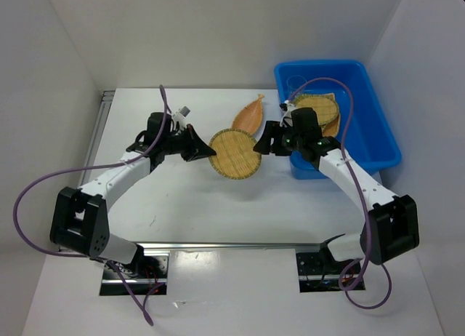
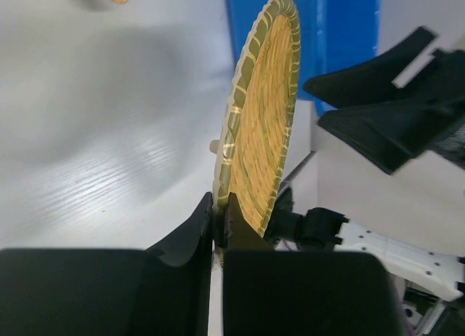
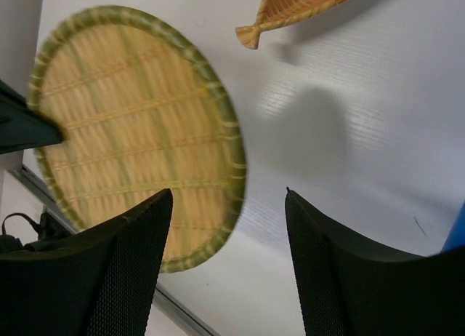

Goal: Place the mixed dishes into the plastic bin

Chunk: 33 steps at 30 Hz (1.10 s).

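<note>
Black left tool clenched on the rim of the round woven-bamboo tray, gripping it edge-on and clear of the tabletop, about mid-width and nearer the far edge than the near one. Right tool released, fingers spread wide, facing the tray's opposite rim and just at it, not closed on anything. Looks like a hand-over toward the blue plastic bin at the far right corner, with other woven trays already lying inside.

To do it well:
- Slide the right tool onto the rim with one finger on each face of the weave, deep enough to pass the bound edge.
- Clamp firmly before loosening the left tool, never leaving both loose together.
- Beware of a thin, light disc pivoting in a rim grip, so carry slowly.
- Lower it flat over the open part of the bin rather than dropping it from height.
- Steer clear of the leaf-shaped tray lying beyond on the tabletop, near the far edge.
</note>
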Motion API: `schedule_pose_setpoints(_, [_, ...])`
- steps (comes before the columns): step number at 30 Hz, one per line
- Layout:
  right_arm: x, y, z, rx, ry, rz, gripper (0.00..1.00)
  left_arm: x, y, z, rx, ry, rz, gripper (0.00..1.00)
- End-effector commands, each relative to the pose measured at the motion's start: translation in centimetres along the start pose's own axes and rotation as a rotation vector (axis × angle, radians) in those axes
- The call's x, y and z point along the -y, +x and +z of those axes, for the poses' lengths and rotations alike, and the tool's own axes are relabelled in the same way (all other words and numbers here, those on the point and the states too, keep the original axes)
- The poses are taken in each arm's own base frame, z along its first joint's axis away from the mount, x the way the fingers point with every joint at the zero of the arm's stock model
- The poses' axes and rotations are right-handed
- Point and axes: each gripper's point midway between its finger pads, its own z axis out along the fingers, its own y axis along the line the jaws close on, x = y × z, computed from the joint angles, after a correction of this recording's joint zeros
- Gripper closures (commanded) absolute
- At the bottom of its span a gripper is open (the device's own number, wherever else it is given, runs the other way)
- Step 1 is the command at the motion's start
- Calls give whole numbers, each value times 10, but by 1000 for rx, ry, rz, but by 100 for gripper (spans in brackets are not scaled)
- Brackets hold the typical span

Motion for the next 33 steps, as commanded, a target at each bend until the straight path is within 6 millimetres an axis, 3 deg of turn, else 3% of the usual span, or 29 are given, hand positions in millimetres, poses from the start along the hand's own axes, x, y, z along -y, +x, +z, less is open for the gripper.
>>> schedule_pose_setpoints(1, [-5,-31,-2,86,-40,-35,31,52,-21,-24,59,188,51,100])
schedule_pose_setpoints(4, [-4,-32,3,83,-59,-32,35,65,-21,-28,60,245,55,100])
schedule_pose_setpoints(9, [-17,-33,3,79,-163,-24,47,63,-20,-25,54,258,30,100])
schedule_pose_setpoints(10, [-20,-34,3,82,-181,-18,52,62,-18,-23,44,272,23,100])
schedule_pose_setpoints(11, [-21,-31,5,67,-193,-15,63,59,-18,-21,39,267,17,100])
schedule_pose_setpoints(13, [-26,-29,4,46,-240,6,68,60,-19,-19,38,281,19,100])
schedule_pose_setpoints(17, [-29,-28,4,2,-324,43,76,55,-20,-11,27,285,9,100])
schedule_pose_setpoints(22, [-35,-27,-4,-29,-385,78,99,42,-24,4,12,265,-3,100])
schedule_pose_setpoints(24, [-41,-27,-8,-38,-418,70,99,33,-26,11,11,247,-1,100])
schedule_pose_setpoints(26, [-44,-31,-12,-40,-438,76,99,27,-28,17,11,228,-17,81])
schedule_pose_setpoints(28, [-45,-27,-14,-57,-450,81,99,27,-31,20,14,231,-13,72])
schedule_pose_setpoints(29, [-47,-30,-15,-51,-453,76,99,28,-34,21,15,233,-11,55])
schedule_pose_setpoints(33, [-47,-34,-18,-53,-456,99,99,33,-45,23,46,238,7,16])
